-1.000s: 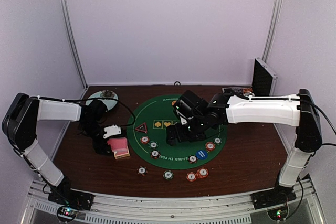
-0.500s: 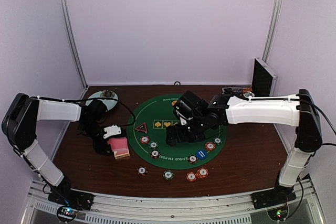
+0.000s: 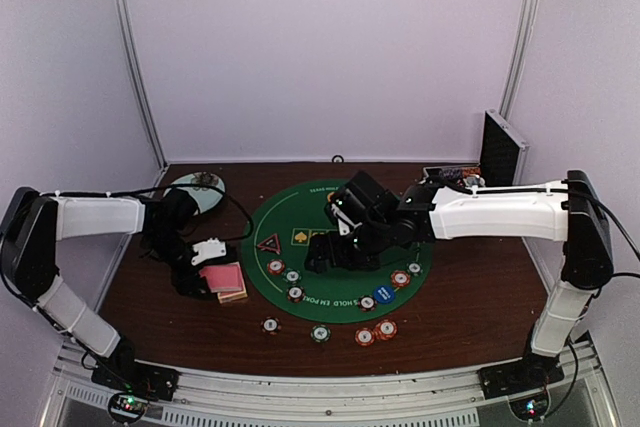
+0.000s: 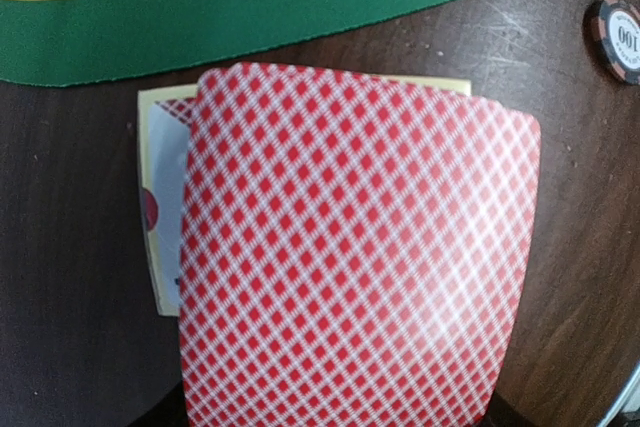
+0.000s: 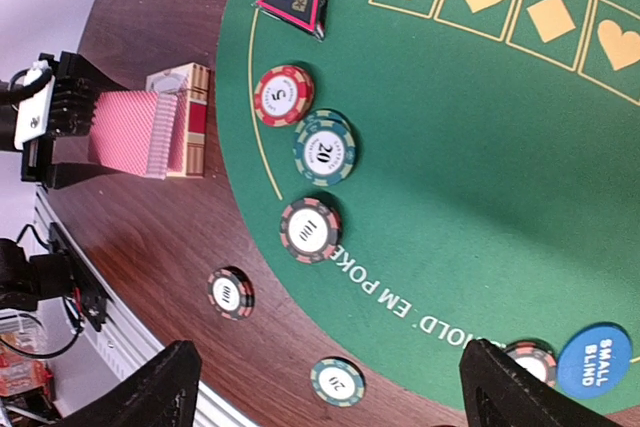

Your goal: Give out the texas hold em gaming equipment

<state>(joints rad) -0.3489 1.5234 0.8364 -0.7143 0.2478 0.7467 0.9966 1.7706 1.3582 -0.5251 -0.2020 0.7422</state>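
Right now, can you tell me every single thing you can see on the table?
felt mat: one, green and round, middle of the table
triangle marker: one, black and red, left part of the mat
striped chips: about ten, red, green and dark, on the mat's near half and on the table in front of it
blue disc: one, blue, near edge of the mat
playing cards: count unclear, pink-red backs, held just left of the mat
card box: one, cream and red, under the cards
plate: one, pale blue, far left
case: one, silver and black, upright, far right
table: one, dark brown
left gripper: shut on the playing cards
right gripper: open, over the mat
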